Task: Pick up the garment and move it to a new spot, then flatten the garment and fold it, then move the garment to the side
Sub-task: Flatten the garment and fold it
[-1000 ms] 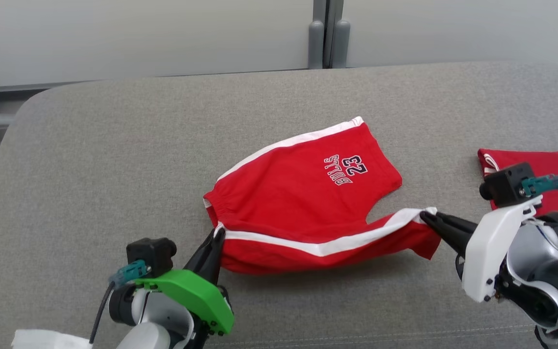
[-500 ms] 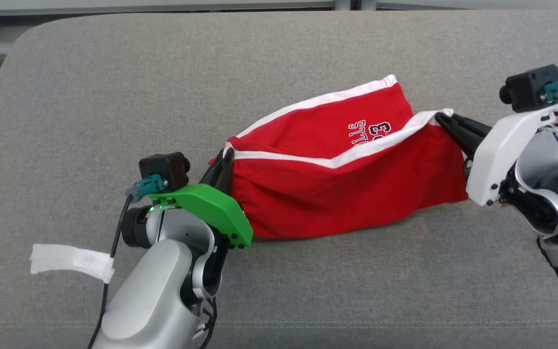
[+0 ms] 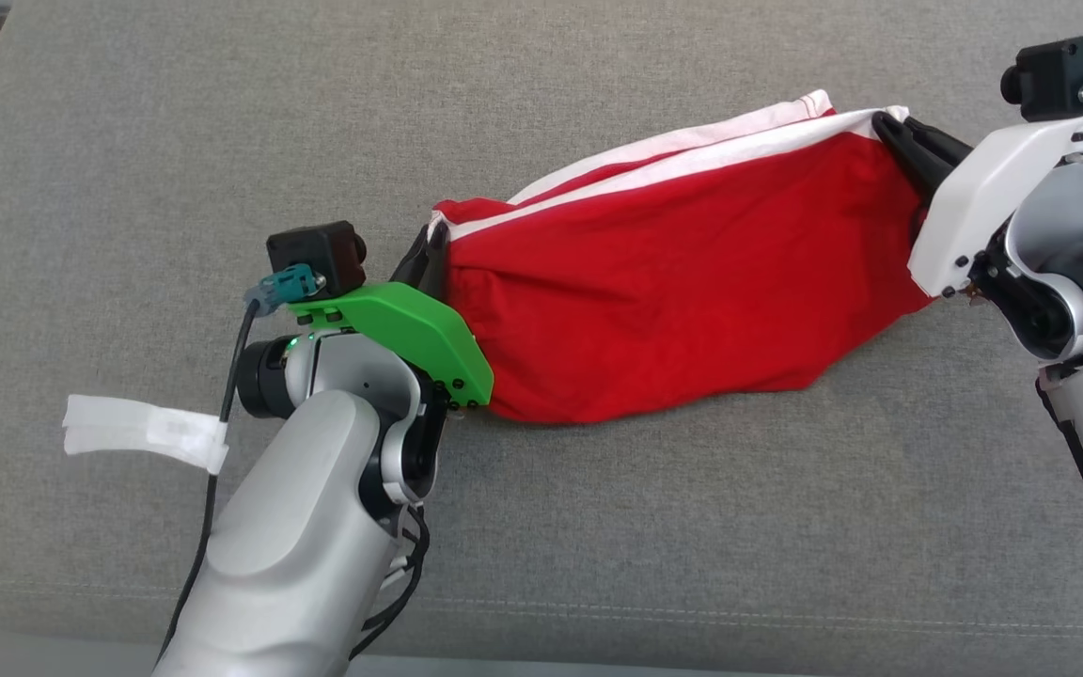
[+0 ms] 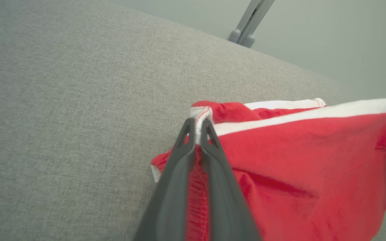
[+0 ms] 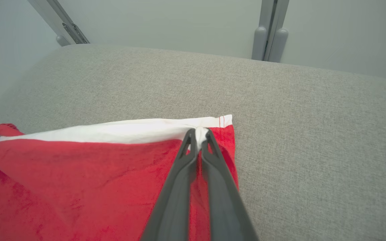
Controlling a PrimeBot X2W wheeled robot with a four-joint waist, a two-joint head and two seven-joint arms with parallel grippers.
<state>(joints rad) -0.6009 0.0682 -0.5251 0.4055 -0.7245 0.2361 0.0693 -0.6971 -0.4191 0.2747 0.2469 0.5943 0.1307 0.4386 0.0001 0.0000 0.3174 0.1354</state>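
The garment (image 3: 682,273) is a pair of red shorts with white side stripes, stretched between both grippers above the grey cushion. My left gripper (image 3: 431,246) is shut on its left corner at the white trim, and the left wrist view has the garment (image 4: 300,167) pinched between the fingers of the left gripper (image 4: 198,125). My right gripper (image 3: 885,127) is shut on the right end of the white stripe. The right wrist view looks along the right gripper (image 5: 198,134) onto the garment (image 5: 79,174), whose near half is folded over the far half, with the far edge's white trim peeking out behind.
The grey fabric cushion (image 3: 645,527) spreads all around the garment. A strip of white tape (image 3: 142,431) hangs from the left arm's cable. A pale wall with a grey post (image 5: 270,30) stands behind the cushion's far edge.
Both grippers have carried the near edge of the garment down and away from me, folding it over the far half; the printed number is now covered. The head camera has tilted down.
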